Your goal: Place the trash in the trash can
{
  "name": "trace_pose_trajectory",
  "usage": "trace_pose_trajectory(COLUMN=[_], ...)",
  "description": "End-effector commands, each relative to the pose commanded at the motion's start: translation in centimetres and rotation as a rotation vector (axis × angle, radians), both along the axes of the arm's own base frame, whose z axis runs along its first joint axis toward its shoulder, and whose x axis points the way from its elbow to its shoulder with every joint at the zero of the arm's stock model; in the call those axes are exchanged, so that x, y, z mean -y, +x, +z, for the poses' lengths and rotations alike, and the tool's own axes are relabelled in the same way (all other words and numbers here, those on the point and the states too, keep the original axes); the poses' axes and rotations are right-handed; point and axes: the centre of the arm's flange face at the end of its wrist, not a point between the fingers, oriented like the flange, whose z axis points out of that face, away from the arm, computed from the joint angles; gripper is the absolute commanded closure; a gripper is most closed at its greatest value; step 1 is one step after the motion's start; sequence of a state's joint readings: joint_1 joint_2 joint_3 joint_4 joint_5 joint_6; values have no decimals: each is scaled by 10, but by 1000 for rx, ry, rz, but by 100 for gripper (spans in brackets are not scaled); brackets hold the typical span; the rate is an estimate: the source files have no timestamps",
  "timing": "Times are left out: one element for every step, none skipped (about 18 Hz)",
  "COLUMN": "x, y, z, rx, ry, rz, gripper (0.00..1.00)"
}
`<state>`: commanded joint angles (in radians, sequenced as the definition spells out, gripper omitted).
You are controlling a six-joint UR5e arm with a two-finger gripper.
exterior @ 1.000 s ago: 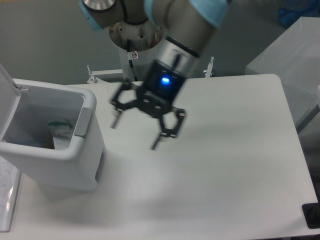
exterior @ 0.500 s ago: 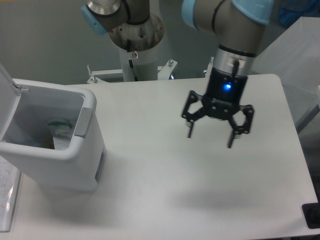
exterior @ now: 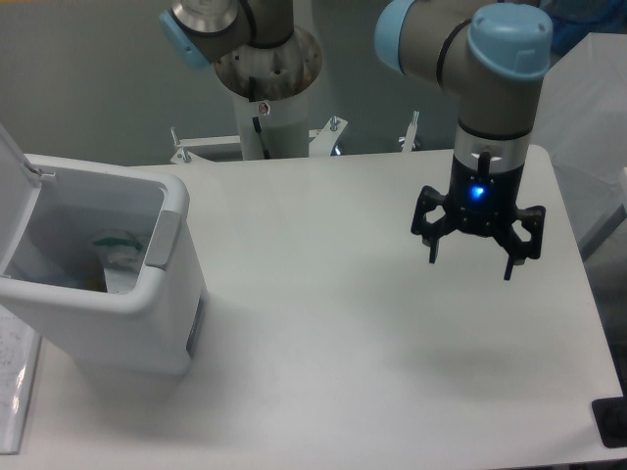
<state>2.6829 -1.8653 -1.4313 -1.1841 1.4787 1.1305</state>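
Observation:
The white trash can [exterior: 171, 323] stands at the left of the table with its lid [exterior: 12, 171] swung open. Inside it I see crumpled whitish trash [exterior: 116, 257] with a green mark; I cannot tell the bottle from the wrapper. My gripper [exterior: 470, 262] hangs open and empty above the right part of the white table [exterior: 323, 372], far from the can, with a blue light lit on its body.
The arm's base post [exterior: 265, 88] stands behind the table's far edge. A grey-white box [exterior: 578, 127] sits off the table to the right. A small black object [exterior: 612, 423] is at the table's front right corner.
My gripper has moved right across the table, from near the trash can to above the right side, staying open and empty. The trash can has not changed.

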Motion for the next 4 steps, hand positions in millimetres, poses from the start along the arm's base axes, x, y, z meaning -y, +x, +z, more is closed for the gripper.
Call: trace_pose_trajectory(x=[0, 0, -1, -2], y=[-1, 0, 0, 1], z=[-3, -3, -4, -4], rx=[4, 2, 2, 1], ry=[-7, -11, -17, -20], rz=[1, 2, 0, 0], gripper=[0, 0, 0, 0])
